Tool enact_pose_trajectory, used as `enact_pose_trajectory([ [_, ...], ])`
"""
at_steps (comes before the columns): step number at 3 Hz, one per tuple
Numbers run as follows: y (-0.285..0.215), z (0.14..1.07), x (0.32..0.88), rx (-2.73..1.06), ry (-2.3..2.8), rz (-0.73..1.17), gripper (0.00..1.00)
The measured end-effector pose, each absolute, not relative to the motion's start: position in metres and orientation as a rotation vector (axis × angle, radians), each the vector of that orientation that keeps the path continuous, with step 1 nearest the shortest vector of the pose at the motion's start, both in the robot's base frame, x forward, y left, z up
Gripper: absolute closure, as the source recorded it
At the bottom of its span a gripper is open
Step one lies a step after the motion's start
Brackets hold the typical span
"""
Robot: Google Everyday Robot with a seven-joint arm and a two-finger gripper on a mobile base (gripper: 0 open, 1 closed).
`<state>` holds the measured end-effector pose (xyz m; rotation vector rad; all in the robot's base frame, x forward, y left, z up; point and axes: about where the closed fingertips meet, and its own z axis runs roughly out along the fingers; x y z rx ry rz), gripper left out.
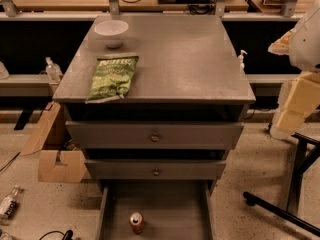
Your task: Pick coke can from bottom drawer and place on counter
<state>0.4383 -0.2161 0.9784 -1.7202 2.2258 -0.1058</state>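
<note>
The coke can (pixel 136 223), red with a silver lid, stands upright on the floor of the open bottom drawer (pixel 175 214), near its front left. The drawer is pulled out below two closed drawer fronts. The grey counter (pixel 190 59) tops the cabinet. My gripper (pixel 294 111) hangs at the right edge of the view, beside the counter's right side and well above and to the right of the can. It holds nothing that I can see.
A white bowl (pixel 111 32) sits at the counter's back left and a green crisp bag (pixel 112 77) lies at its front left. Cardboard pieces (pixel 57 159) lean left of the cabinet. A black stand's legs (pixel 290 204) are on the floor at right.
</note>
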Motion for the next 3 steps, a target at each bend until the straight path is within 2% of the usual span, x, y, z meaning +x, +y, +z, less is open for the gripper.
enact_pose_trajectory([
  [2, -0.213, 0.959, 0.444, -1.675, 2.18, -0.047, 0.0],
  [3, -0.204, 0.886, 0.436, -1.65, 2.102, 0.159, 0.0],
])
